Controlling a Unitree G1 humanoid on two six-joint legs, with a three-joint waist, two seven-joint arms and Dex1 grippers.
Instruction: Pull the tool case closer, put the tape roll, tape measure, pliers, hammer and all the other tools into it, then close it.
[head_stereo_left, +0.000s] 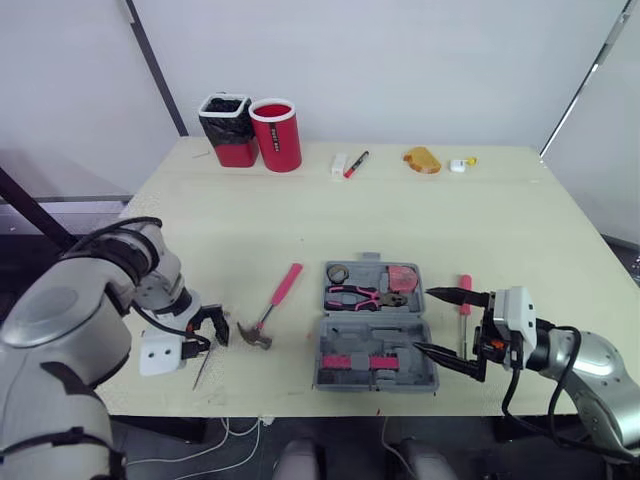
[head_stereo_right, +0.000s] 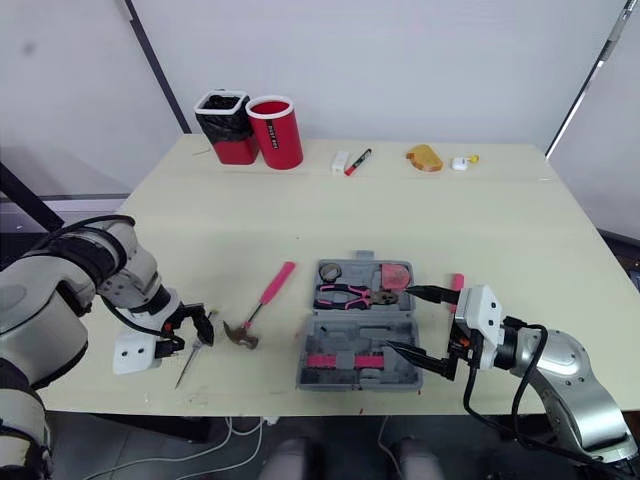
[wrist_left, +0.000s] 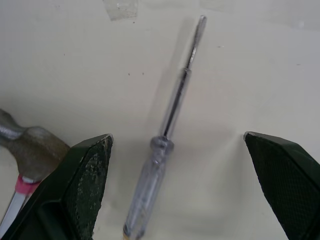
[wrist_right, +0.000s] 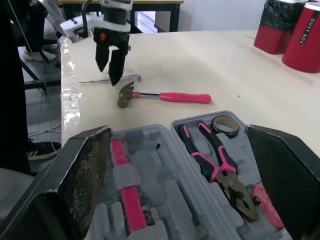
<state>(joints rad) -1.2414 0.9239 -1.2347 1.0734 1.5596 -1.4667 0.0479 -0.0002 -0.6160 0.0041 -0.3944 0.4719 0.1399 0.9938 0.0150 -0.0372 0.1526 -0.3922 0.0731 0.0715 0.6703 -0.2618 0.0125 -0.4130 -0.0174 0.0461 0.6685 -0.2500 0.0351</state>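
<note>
The grey tool case (head_stereo_left: 352, 350) lies open near the table's front edge. In it are pink-handled pliers (head_stereo_left: 362, 296), a tape roll (head_stereo_left: 338, 272) and a red tape measure (head_stereo_left: 404, 277). A pink-handled hammer (head_stereo_left: 272, 306) lies left of the case. Left of the hammer head (wrist_left: 30, 150) lies a clear-handled screwdriver (wrist_left: 165, 145); my left gripper (head_stereo_left: 208, 335) hangs open just over it, a finger on either side. My right gripper (head_stereo_left: 422, 320) is open at the case's right edge, pointing across it. A pink screwdriver (head_stereo_left: 465, 300) lies right of the case, beside my right gripper.
At the back left stand a red bin with a black liner (head_stereo_left: 227, 128) and a red dust bin. A marker (head_stereo_left: 355, 163), a white block (head_stereo_left: 339, 165), a yellow item (head_stereo_left: 421, 159) and a small white item (head_stereo_left: 459, 164) lie along the far edge.
</note>
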